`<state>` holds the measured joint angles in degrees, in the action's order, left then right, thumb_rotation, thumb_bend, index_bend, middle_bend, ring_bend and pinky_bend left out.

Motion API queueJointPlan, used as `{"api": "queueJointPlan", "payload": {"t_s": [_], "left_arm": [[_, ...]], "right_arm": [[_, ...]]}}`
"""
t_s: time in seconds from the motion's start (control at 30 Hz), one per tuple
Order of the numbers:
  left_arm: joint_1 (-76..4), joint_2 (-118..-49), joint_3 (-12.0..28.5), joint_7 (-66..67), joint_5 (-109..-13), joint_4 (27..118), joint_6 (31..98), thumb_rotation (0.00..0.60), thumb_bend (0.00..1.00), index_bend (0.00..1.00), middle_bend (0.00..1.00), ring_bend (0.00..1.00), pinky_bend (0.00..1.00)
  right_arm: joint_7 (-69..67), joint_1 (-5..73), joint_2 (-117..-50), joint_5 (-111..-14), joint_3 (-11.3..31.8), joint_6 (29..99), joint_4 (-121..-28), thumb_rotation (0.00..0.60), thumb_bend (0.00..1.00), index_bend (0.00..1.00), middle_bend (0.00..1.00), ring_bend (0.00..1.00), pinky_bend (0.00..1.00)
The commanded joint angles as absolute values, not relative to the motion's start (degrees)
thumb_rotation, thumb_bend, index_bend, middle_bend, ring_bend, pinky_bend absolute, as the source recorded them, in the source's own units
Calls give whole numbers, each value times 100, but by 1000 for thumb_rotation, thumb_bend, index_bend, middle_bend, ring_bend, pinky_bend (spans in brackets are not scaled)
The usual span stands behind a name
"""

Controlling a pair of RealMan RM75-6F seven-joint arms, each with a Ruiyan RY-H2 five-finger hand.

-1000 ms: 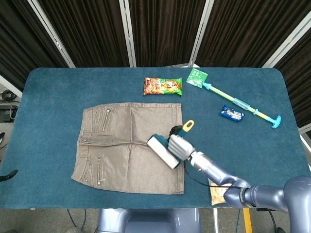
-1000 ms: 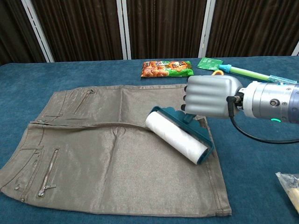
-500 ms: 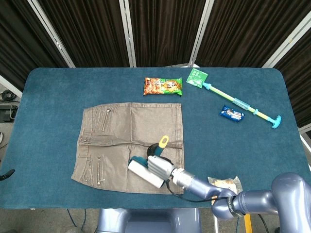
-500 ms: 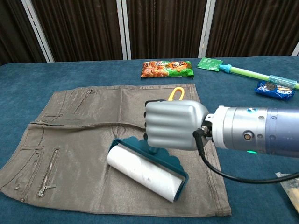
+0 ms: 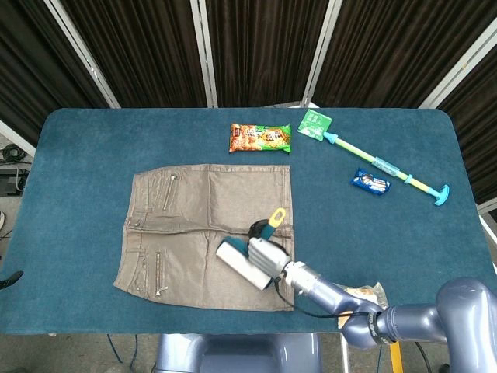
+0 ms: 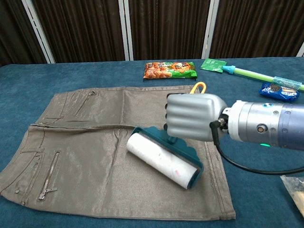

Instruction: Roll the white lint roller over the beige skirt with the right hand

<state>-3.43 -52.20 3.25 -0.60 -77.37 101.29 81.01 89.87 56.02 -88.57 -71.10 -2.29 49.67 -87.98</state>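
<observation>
The beige skirt (image 5: 202, 233) (image 6: 95, 156) lies flat on the blue table, its zip pockets on the left side. My right hand (image 5: 270, 255) (image 6: 194, 116) grips the teal handle of the white lint roller (image 5: 241, 265) (image 6: 161, 159), whose yellow loop end sticks up behind the fingers. The roller's white drum rests on the skirt's lower right part, lying diagonally. Of my left hand only a black fingertip appears, at the head view's left edge.
At the table's far side lie an orange-green snack bag (image 5: 260, 138) (image 6: 169, 69), a green packet (image 5: 314, 123), a long teal-yellow stick tool (image 5: 388, 169) and a blue cookie pack (image 5: 370, 183) (image 6: 279, 91). A clear bag (image 5: 359, 294) sits at the front right edge.
The roller swept from the skirt's right middle toward the near hem, then came back up and to the right, still on the cloth in my right hand.
</observation>
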Motion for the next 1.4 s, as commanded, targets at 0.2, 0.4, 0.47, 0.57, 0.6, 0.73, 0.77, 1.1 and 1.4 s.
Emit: {"api": "queueJointPlan", "payload": {"t_s": [0.2,0.4,0.47,0.57,0.6,0.73,0.77,1.1,1.4], "left_arm": [[-369,-5260,320,57,-7709,10155,8064,600,19,0,0,0,0],[-402,-5315,320,193,-7651,10169,8012,600,17,0,0,0,0],[-407,-5327,323,222,-7632,10175,8005,600,18,0,0,0,0],[-406,-5335,319,252,-7636,10194,8016,600,19,0,0,0,0],[-404,-5334,316,258,-7644,10202,8023,600,20,0,0,0,0],[-394,-5327,300,272,-7686,10238,8049,600,19,0,0,0,0],[-390,-5326,297,275,-7697,10247,8058,600,19,0,0,0,0],[-366,-5291,263,229,-7786,10304,8101,600,20,0,0,0,0],[-256,-5079,197,-199,-8068,10363,8274,600,19,0,0,0,0]], "right_arm": [[8465,5304,-8645,-6655,-268,5141,-7951,600,809,507,581,493,454],[7817,5023,-8531,-6312,-254,5146,-7374,600,809,507,581,493,454],[7530,4943,-8511,-6282,-237,5147,-7244,600,809,507,581,493,454],[7191,4831,-8483,-6236,-251,5116,-6987,600,809,507,581,493,454],[7119,4796,-8482,-6199,-256,5100,-6906,600,810,507,581,493,454],[6994,4682,-8497,-6027,-273,5054,-6676,600,809,505,581,493,455],[6991,4663,-8504,-6006,-283,5053,-6639,600,807,502,581,493,455],[7120,4544,-8298,-5372,-126,5220,-7262,600,0,15,374,334,455],[6788,4240,-7468,-5337,-62,5985,-8694,600,0,0,273,285,454]]}}
